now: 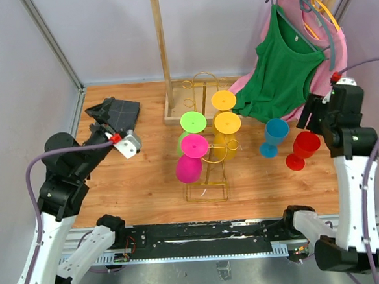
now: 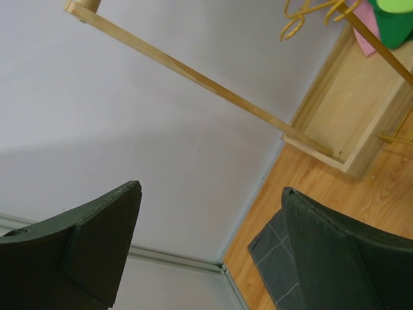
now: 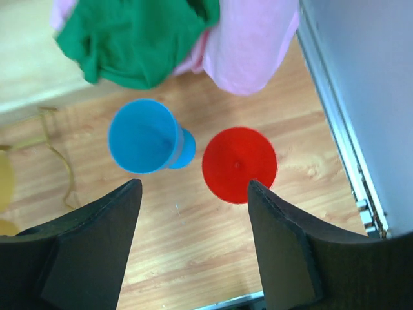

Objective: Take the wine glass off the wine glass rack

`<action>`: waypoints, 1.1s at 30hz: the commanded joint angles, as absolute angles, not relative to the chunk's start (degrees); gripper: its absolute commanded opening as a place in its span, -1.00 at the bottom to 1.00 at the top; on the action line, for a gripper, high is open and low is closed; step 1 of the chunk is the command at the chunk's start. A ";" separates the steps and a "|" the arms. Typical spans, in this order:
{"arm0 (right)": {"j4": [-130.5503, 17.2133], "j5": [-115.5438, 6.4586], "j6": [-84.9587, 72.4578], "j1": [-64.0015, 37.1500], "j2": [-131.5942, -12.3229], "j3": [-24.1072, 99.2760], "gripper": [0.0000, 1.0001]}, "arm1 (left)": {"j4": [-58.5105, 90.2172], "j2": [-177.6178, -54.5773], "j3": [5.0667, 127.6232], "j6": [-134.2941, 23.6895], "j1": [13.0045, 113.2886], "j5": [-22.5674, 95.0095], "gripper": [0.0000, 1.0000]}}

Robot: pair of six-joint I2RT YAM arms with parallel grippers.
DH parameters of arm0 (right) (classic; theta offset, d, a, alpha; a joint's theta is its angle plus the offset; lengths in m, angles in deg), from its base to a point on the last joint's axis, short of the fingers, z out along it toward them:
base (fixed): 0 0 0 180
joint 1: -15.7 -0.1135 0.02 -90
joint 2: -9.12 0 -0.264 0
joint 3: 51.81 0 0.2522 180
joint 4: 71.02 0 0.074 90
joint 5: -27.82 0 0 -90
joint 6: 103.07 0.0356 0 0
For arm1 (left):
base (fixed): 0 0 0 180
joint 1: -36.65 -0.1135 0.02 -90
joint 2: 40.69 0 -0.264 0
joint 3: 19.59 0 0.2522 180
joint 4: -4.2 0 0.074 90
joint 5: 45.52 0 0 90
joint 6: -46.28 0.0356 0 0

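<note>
Right wrist view is showing the right gripper with its two fingers standing apart and nothing between them. It is hanging over the red wine glass, which is standing upright on the table, clear of both pads. Just beside it, to the left, the blue wine glass is standing too. Only the top external view is taking in the whole wine glass rack, which is sitting mid-table, well apart from the red glass. The hanging glasses, yellow, green and pink, are dangling from it with their feet up. Left wrist view is showing the left gripper spread wide and empty, pointing at the grey wall, with a dark cloth lying below it. At the back, a green top and a pink garment are hanging from a wooden rail, whose boxed base is resting on the wood-grain tabletop.
</note>
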State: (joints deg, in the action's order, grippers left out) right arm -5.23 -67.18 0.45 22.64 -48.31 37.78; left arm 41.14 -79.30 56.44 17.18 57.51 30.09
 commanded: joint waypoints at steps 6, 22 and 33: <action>-4.05 -49.59 0.55 23.57 -38.28 54.12 0.54 | 44.88 -96.04 78.80 -17.99 57.79 34.75 0.90; -24.39 -27.64 16.64 16.86 -42.56 48.26 0.97 | 41.35 -104.10 73.87 -75.32 54.56 5.28 0.62; -12.57 -49.54 9.69 -4.59 -51.73 53.27 0.97 | 43.20 -103.49 73.64 -85.83 52.77 1.87 0.05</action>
